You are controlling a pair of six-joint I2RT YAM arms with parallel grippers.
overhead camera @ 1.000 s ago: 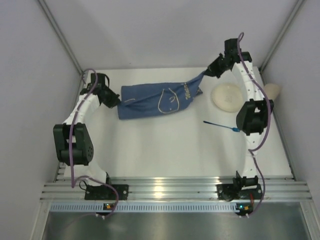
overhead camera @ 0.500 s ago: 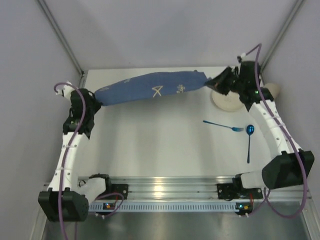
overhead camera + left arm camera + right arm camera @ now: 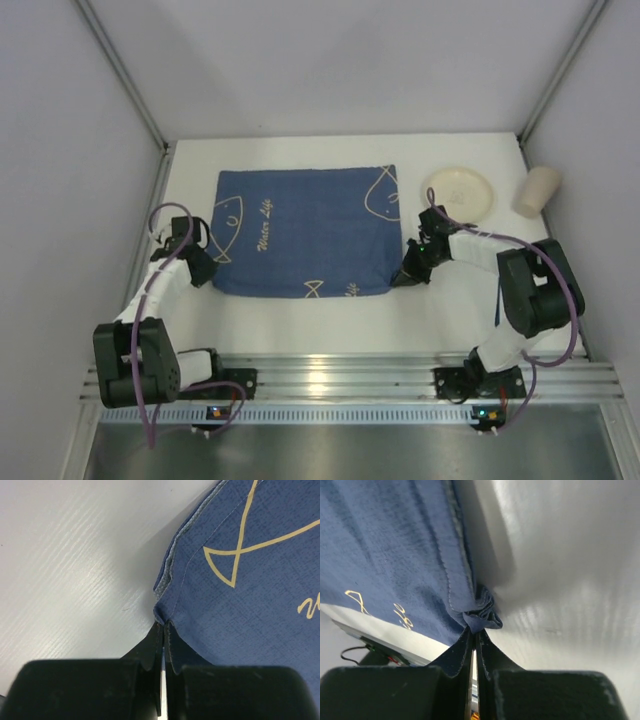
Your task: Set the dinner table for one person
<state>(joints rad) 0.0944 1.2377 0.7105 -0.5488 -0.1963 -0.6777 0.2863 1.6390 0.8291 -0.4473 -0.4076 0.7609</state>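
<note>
We see the left gripper [image 3: 163, 632] with its jaws pressed shut on the near left corner of a dark blue mat [image 3: 300, 235] printed with fish outlines. The right gripper [image 3: 474, 636] is likewise clamped on the near right corner, where the cloth puckers into a small knot. The mat lies spread on the dinner table [image 3: 320, 325], the white top that carries everything, with a ribbed rail [image 3: 350, 378] along its near edge. We judge the step to be laying the mat. To do it well, we would ease the right corner outward until the pucker flattens, set both corners down on the table, then open the jaws and back away low without dragging the cloth. Only the wrist views show the pinches and the bunched hem. Only the overhead view shows the mat lying square, left of a plate [image 3: 458, 193] and a tipped cup [image 3: 537, 190] near the far right corner.
</note>
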